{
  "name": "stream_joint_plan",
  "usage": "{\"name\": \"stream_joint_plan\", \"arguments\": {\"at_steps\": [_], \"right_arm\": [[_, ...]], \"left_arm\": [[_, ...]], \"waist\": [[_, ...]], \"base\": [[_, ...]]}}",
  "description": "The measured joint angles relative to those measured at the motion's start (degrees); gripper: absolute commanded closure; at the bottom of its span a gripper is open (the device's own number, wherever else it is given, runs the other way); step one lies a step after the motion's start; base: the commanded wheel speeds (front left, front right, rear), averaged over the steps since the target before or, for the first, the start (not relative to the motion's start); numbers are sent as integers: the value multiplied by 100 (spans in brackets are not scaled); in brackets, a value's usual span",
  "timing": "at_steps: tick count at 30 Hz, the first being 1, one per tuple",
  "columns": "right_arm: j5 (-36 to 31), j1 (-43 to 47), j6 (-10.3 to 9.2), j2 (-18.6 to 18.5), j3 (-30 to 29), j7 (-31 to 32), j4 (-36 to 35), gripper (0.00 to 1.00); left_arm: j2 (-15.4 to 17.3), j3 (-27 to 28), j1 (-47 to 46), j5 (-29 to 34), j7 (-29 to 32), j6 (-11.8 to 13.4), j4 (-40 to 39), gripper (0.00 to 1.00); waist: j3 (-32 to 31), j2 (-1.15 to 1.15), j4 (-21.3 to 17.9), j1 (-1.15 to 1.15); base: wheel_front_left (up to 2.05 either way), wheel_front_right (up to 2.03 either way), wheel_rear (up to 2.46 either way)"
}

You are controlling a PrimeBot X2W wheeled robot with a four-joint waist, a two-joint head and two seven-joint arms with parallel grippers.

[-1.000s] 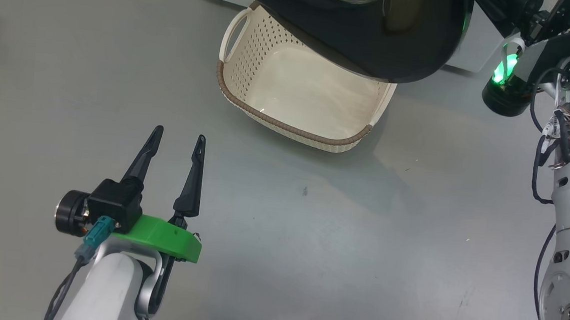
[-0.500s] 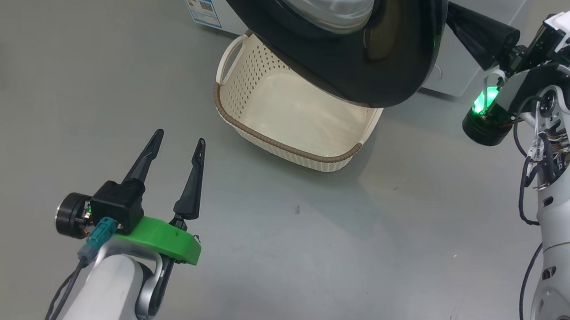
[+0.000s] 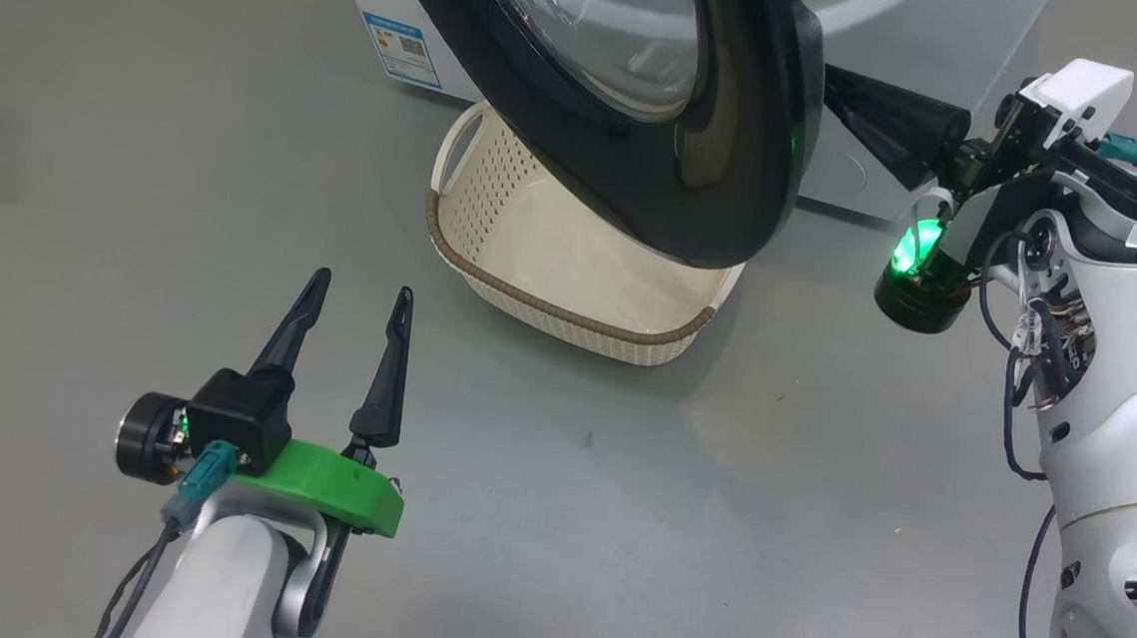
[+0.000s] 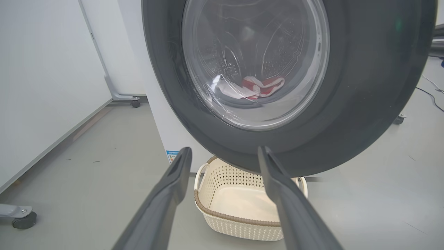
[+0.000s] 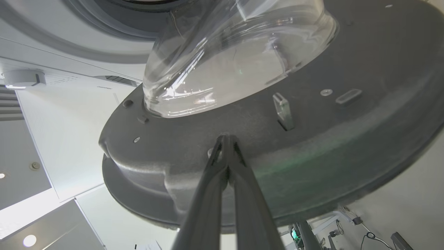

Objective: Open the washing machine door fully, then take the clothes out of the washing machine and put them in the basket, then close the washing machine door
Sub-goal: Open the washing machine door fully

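The washing machine door (image 3: pixel 628 188) stands partly swung out from the washing machine (image 3: pixel 909 33), filling the head view from 11 to 1 o'clock and overhanging the far part of the basket (image 3: pixel 568 327). The basket sits empty on the grey floor (image 3: pixel 617 483) just in front of the machine, near the middle of that view.

The right gripper (image 5: pixel 226 139) has its two fingers pressed together. They hold nothing, and their tips are up against the dark inner face of the door, just below the bulging glass bowl. In the head view that arm reaches in from 3 o'clock.

The left gripper (image 3: pixel 362 285) hangs at 7 o'clock, fingers spread wide and empty, well apart from the basket and pointing toward it. Through the door glass in the left wrist view the clothes (image 4: pixel 258 86) – red and white – lie low in the drum.
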Motion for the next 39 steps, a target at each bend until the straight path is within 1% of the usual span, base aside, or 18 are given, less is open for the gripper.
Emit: {"name": "stream_joint_plan", "arguments": {"at_steps": [4, 10, 17, 21, 25, 26, 28, 34, 39], "right_arm": [[302, 49, -4, -11, 293, 124, 20, 100], [445, 127, -4, 15, 684, 166, 31, 100], [878, 236, -4, -8, 1250, 200, 12, 100], [1111, 344, -4, -7, 1621, 237, -96, 100], [1266, 446, -4, 7, 1825, 241, -190, 100], [1402, 522, -4, 1, 1994, 241, -255, 100], [1469, 552, -4, -1, 2092, 240, -290, 100], [1780, 637, -4, 13, 2639, 104, -509, 100], [1876, 655, -4, -1, 3064, -101, -687, 100]], "left_arm": [[1, -53, 24, 0, 0, -2, -1, 0], [1, -148, 62, 0, 0, -9, 4, 0], [3, -162, 63, 0, 0, -9, 4, 0], [3, -187, 65, 0, 0, -9, 5, 0], [3, -227, 69, 0, 0, -10, 24, 0], [2, -242, 88, 0, 0, -10, 32, 0], [2, -235, 102, 0, 0, -10, 32, 0], [4, -232, 146, 1, 0, -10, 31, 0], [4, -257, 146, 1, 0, -10, 7, 0]], "waist": [[3, 0, 27, 0], [-14, 0, 85, 0], [-63, 0, 156, 0], [-96, 0, 191, 0], [-130, 0, 222, 0], [-161, 0, 246, 0], [-174, 0, 257, 0], [-213, 0, 300, 0], [-168, 0, 346, 0]], "base": [[0, 0, 0], [0, 0, 0], [0, 0, 0], [0, 0, 0], [0, 0, 0], [0, 0, 0], [0, 0, 0], [0, 0, 0], [0, 0, 0]]}}
